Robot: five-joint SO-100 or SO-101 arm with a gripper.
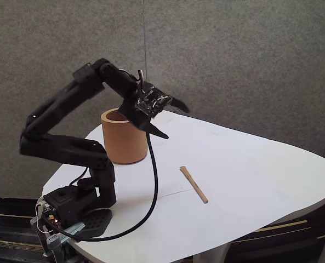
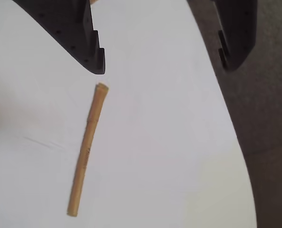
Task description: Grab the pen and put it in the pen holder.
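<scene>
A white table (image 1: 250, 181) with a rounded outline is seen in the fixed view, set before a grey wall. Three items are carried directly on its surface. The pen holder (image 1: 124, 139) is stood upright near the far left edge. The pen (image 1: 193, 184) is laid flat near the middle, well apart from the pen holder, with bare surface on all sides. The black arm base (image 1: 77, 211) is seated at the near left corner. In the wrist view, the pen (image 2: 87, 148) is shown lying at a slight slant on the table (image 2: 169, 142), whose curved edge is visible at the right.
</scene>
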